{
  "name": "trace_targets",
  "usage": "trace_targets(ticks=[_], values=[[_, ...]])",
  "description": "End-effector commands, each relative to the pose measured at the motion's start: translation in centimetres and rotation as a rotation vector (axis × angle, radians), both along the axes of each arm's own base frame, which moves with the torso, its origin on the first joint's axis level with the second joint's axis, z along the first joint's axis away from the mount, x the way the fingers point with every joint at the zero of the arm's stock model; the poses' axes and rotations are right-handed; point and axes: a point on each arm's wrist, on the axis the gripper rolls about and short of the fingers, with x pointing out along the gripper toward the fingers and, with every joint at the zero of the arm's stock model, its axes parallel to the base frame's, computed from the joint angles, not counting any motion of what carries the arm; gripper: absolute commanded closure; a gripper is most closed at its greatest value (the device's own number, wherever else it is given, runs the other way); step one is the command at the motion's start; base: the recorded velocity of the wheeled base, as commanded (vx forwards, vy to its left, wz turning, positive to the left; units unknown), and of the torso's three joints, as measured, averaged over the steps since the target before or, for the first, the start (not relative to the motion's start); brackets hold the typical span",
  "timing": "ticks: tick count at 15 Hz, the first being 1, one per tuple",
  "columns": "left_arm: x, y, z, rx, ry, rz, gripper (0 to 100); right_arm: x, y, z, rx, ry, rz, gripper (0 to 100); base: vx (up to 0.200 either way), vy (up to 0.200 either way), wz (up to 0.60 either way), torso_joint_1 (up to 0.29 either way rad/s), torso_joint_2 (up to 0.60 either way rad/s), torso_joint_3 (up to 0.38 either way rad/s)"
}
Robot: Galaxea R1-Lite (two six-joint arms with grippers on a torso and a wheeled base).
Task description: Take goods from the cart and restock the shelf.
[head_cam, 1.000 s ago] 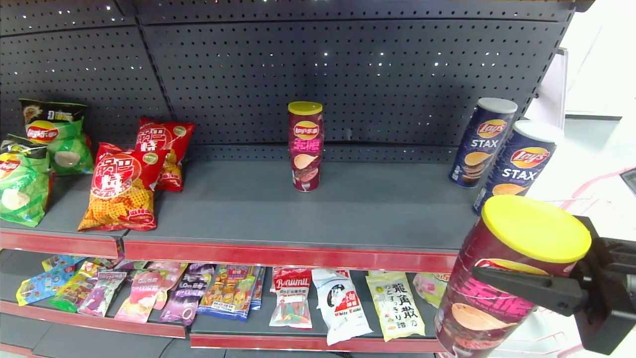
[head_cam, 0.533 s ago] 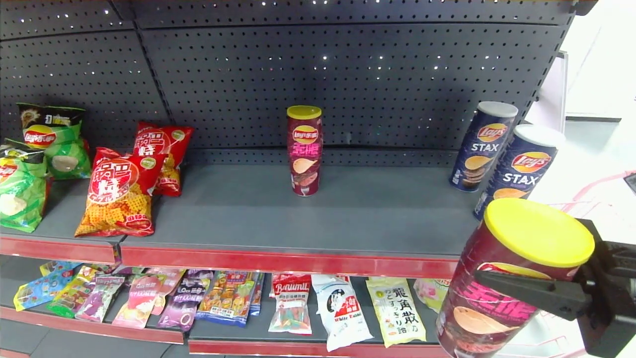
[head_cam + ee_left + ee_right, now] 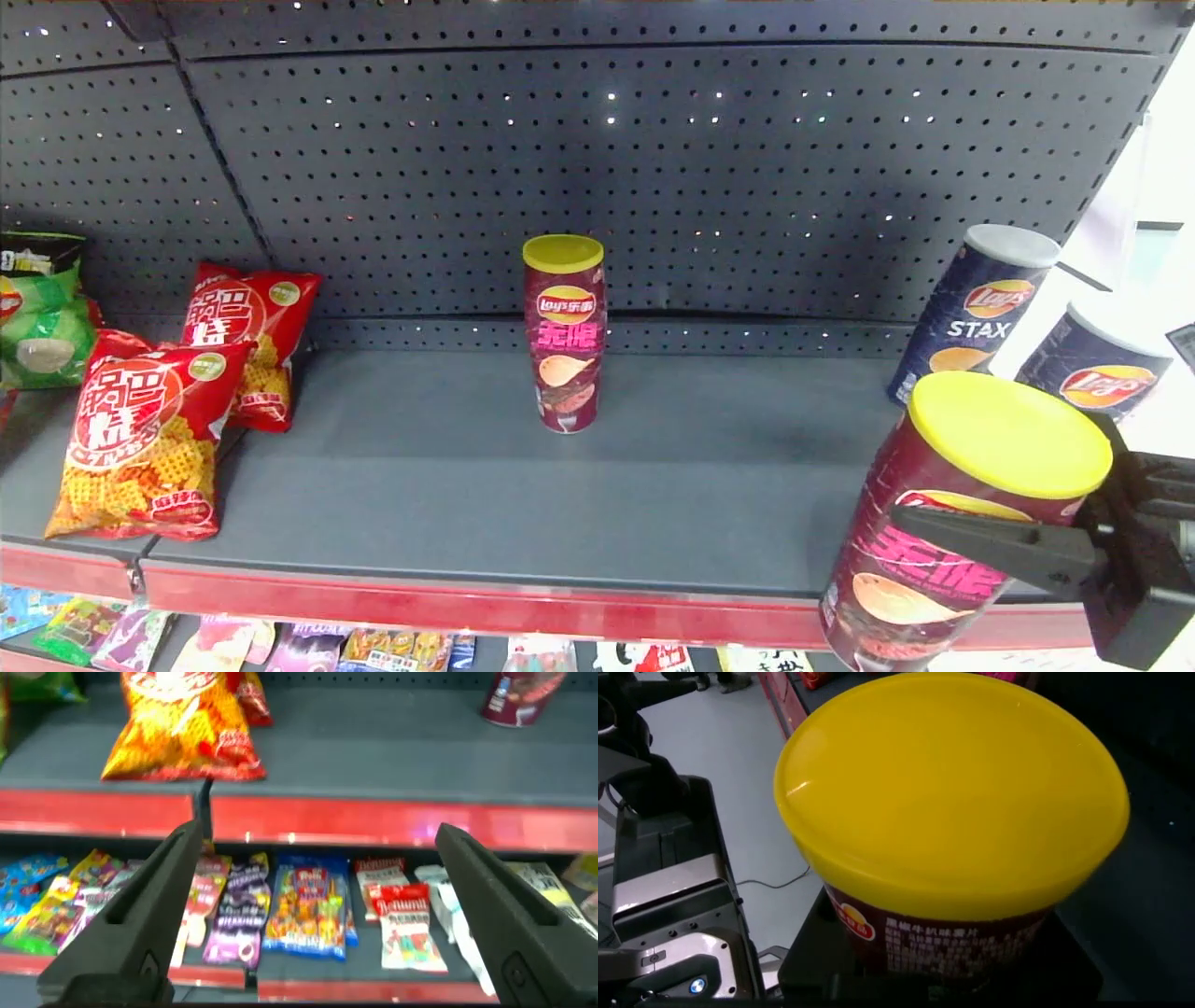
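The held can (image 3: 1006,435) and green bag (image 3: 39,329) run past the head view's edges.

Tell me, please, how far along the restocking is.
Done: one maroon can stands on the shelf. In hand: the right gripper holds a second can before the shelf's right front edge. To do: set it down; the left gripper is open and empty.

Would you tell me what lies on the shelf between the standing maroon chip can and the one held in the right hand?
Nothing: in the head view, only bare grey shelf deck stretches between the standing can and the held can.
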Motion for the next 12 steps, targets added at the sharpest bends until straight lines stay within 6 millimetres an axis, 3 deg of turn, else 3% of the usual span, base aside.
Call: trace_targets(ticks=[1,12], values=[[0.01,0.0,0.01,0.0,0.002,0.0,0,-0.13,-0.06,-0.04,0.001,-0.001,0.001,100,0.0,0.0,0.0,0.0,0.0,0.0],[0.01,0.0,0.02,0.007,0.0,-0.002,0,-0.41,-0.19,-0.21,0.0,0.001,0.001,100,0.0,0.0,0.0,0.0,0.0,0.0]])
